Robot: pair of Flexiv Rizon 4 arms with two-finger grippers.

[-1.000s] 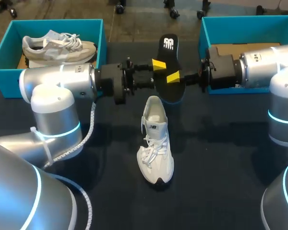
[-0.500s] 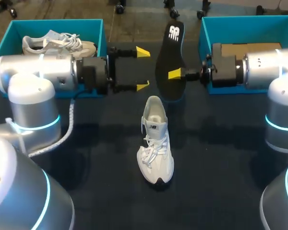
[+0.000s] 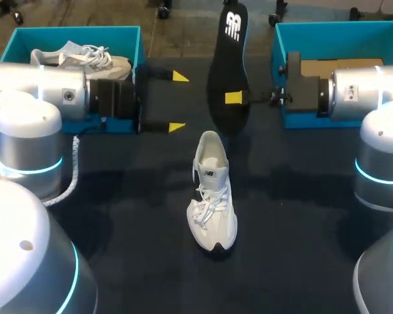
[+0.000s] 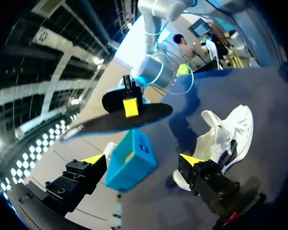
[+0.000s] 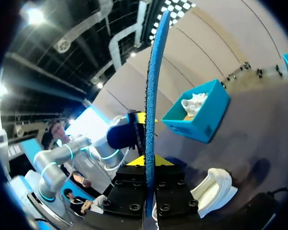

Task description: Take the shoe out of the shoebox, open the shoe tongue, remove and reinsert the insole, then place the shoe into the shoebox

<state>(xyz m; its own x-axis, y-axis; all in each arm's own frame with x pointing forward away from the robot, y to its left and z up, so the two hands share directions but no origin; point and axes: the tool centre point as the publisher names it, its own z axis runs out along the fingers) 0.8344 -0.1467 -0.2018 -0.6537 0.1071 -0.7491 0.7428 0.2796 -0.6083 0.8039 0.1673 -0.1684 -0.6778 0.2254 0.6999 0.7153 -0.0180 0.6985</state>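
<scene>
**Hidden Bits**

The insole (image 3: 226,72) runs off the far edge of the head view, so its tip is cut off. My left arm (image 3: 39,88) hides part of the tan shoe (image 3: 72,55) in the left box (image 3: 72,30). In the right wrist view, the right gripper (image 5: 146,167) covers part of the white shoe (image 5: 216,189).

A white printed logo sits at the far end of the black foam insole (image 3: 226,72), a small dark emblem marks the tongue of the white lace-up sneaker (image 3: 213,209), and no words or numbers can be made out on either.
</scene>
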